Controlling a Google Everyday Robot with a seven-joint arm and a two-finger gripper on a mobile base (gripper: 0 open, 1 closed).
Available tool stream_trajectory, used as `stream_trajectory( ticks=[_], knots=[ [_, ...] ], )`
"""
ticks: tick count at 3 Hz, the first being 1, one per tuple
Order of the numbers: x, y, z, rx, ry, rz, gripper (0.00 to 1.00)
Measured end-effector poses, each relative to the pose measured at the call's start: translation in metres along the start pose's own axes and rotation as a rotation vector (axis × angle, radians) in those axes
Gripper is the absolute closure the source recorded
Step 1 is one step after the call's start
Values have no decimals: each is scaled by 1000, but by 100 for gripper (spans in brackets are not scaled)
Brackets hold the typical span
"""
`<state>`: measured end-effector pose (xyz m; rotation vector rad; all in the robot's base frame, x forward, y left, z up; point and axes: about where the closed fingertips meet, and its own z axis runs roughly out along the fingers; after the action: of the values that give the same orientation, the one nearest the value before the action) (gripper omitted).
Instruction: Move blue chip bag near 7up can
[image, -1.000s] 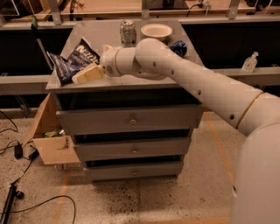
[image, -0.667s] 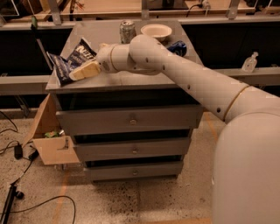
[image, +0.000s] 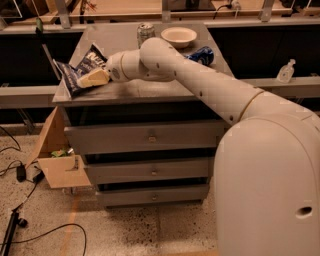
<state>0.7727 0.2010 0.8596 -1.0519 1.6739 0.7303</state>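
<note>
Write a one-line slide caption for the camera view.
Gripper at the blue chip bag at a front corner of the cabinet top; 7up can stands at the back beside a bowl.

One camera. Vantage high, close beside arm (image: 210, 86) base, facing forward and down onto drawer cabinet (image: 190, 137) top at mid range. Arm shell fills 4-5 o'clock, reaches toward 10 o'clock; gripper (image: 94, 78) there, at blue chip bag (image: 75, 75)
</note>
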Motion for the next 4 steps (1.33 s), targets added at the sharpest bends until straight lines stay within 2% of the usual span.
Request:
stream_trajectory(
  ticks=[1, 2, 3, 4],
  knots=[
    [5, -1, 10, -9, 5, 21, 40],
    [9, -6, 8, 7, 0, 32, 64],
    [11, -26, -16, 96, 15, 20, 87],
    [9, -52, -61, 238, 39, -9, 100]
  ],
)
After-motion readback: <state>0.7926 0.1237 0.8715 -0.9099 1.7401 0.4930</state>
